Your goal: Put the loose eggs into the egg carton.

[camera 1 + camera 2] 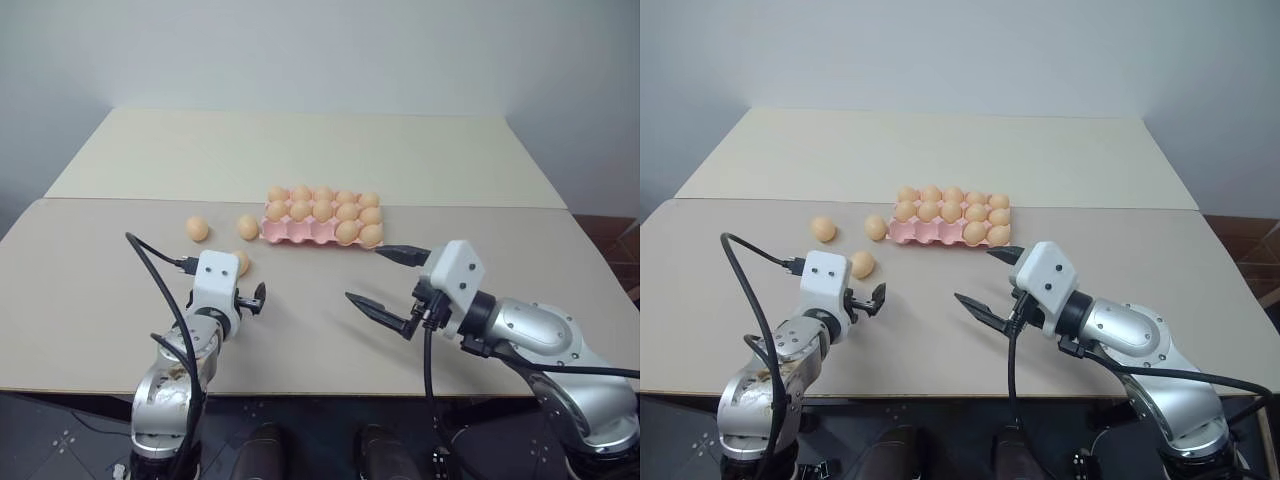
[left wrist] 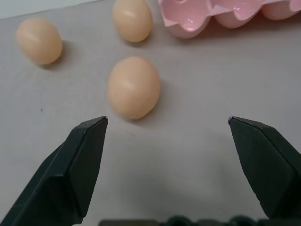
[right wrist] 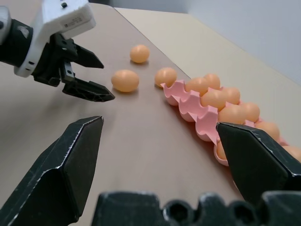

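Far-left egg (image 1: 197,229): left of centre in the head view, alone on the table (image 1: 90,290), well clear of the carton.

Middle egg (image 1: 248,227): just beside the carton's left end; contact cannot be told.

Nearest egg (image 2: 134,87): lower than the other two in the head view, partly hidden behind the left wrist housing. In the left wrist view it sits just ahead of the fingertips and toward the left finger (image 2: 80,160), off the centre of the gap, long axis roughly along the line of approach.

Left gripper (image 1: 254,299): jaws spread wide, holding nothing; clearly the nearer arm to all three loose eggs.

Egg carton (image 1: 290,235): pink tray at frame centre, most cups filled; the near-row cups at its left end look empty.

Right gripper (image 1: 388,281): lower right of centre, fingers wide apart and empty, near the carton's right end.

Likely next move: a small sideways shift to centre the nearest egg, then forward.
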Available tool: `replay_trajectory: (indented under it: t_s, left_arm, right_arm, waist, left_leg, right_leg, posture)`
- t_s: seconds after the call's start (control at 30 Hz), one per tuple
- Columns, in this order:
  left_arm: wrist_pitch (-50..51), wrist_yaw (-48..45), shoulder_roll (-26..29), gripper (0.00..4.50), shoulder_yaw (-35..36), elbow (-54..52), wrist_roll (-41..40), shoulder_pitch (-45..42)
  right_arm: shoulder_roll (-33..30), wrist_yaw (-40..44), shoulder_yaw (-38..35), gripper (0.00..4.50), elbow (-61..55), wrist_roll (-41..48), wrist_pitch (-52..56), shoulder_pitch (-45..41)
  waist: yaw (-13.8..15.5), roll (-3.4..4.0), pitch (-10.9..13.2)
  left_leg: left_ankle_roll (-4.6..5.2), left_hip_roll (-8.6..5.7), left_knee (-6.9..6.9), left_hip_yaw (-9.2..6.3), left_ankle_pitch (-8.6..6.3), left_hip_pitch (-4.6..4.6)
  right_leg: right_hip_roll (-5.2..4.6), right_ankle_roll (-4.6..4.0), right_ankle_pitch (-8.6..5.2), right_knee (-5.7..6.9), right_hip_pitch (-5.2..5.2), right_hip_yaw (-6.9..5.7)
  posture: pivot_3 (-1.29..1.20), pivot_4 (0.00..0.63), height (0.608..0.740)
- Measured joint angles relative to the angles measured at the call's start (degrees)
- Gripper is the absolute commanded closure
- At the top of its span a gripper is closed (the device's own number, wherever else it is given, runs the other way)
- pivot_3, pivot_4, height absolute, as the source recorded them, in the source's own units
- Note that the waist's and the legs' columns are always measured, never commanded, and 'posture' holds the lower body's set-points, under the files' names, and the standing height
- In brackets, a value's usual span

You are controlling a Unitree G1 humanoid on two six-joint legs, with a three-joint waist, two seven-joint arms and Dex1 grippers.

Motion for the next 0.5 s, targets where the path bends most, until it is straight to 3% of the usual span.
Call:
replay_trajectory:
  t_s: [0.5]
  left_arm:
    - [-0.1,1.1,0.2,0.06,4.2,10.1,-2.0,-6.8]
  right_arm:
    - [-2.0,5.1,1.7,0.00,0.6,4.4,1.7,-3.7]
  waist:
    - [0.0,0.00,0.0]
  left_leg:
    - [0.00,-0.01,0.00,-0.01,0.00,-0.05]
  right_leg:
    - [-0.01,-0.01,0.01,-0.02,-0.03,-0.02]
  posture:
    - [0.00,0.150,0.740]
